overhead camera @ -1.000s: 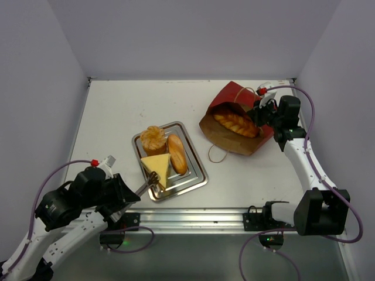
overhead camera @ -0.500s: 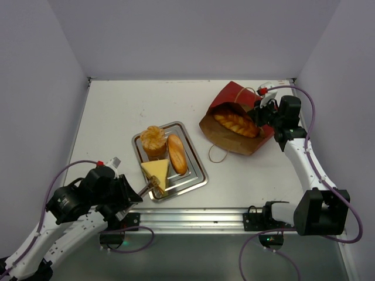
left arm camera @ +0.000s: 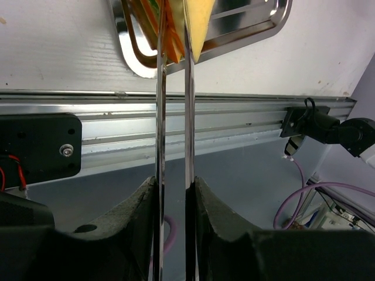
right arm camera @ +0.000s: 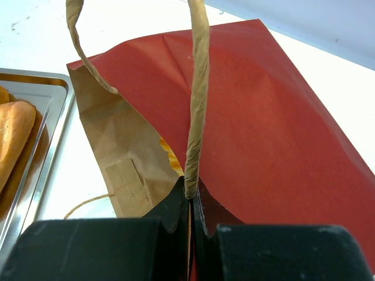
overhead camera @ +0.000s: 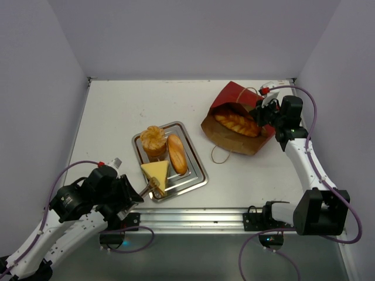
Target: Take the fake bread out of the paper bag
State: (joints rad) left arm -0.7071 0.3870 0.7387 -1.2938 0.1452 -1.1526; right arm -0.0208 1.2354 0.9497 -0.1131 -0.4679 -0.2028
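The left fingers [overhead camera: 153, 188] hold metal tongs, their tips at the near edge of the pale yellow toy wedge [overhead camera: 156, 171] on the silver metal tray [overhead camera: 192, 173]; whether they pinch it I cannot tell. The golden braided toy loaf [overhead camera: 237, 124] lies inside the dark red paper bag [overhead camera: 233, 95], its long axis slanting far-left to near-right. The right fingers [right arm camera: 191, 212], clamped on the bag's handle, sit just right of the loaf. The left arm is well apart.
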